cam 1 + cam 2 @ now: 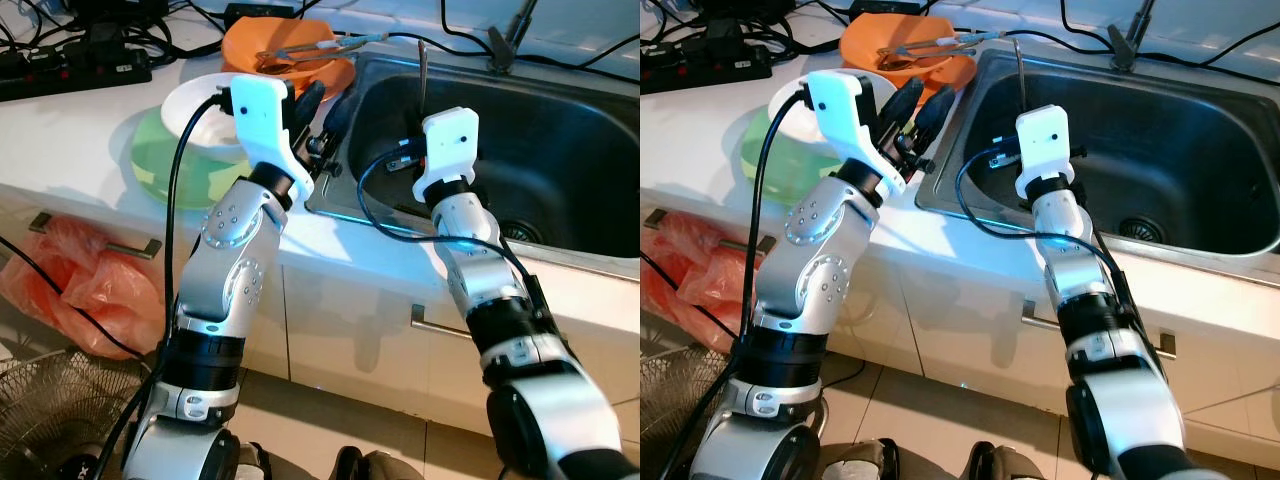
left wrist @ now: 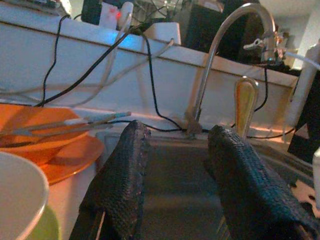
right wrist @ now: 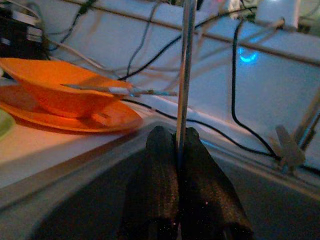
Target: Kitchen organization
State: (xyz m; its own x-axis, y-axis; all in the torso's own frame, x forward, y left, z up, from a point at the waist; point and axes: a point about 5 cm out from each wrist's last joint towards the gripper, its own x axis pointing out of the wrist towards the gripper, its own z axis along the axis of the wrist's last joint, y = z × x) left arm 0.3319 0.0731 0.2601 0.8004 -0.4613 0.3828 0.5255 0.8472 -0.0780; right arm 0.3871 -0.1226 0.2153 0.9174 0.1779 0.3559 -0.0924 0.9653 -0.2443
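My right gripper (image 3: 176, 150) is shut on a thin metal utensil handle (image 3: 186, 65) that stands upright over the left part of the steel sink (image 1: 570, 140); its lower end is hidden. My left gripper (image 2: 185, 180) is open with nothing between its fingers, hovering over the counter edge beside the sink's left rim, next to a white bowl (image 1: 195, 115) resting on a green plate (image 1: 160, 170). Behind them an orange bowl (image 1: 290, 50) sits on an orange plate (image 3: 75, 112), with long utensils (image 1: 310, 48) lying across it.
A curved faucet (image 2: 225, 35) rises behind the sink, and the drain (image 1: 520, 232) is at the basin's bottom. Cables and a black power strip (image 1: 60, 70) run along the back of the counter. An orange plastic bag (image 1: 85, 290) hangs on the cabinet below.
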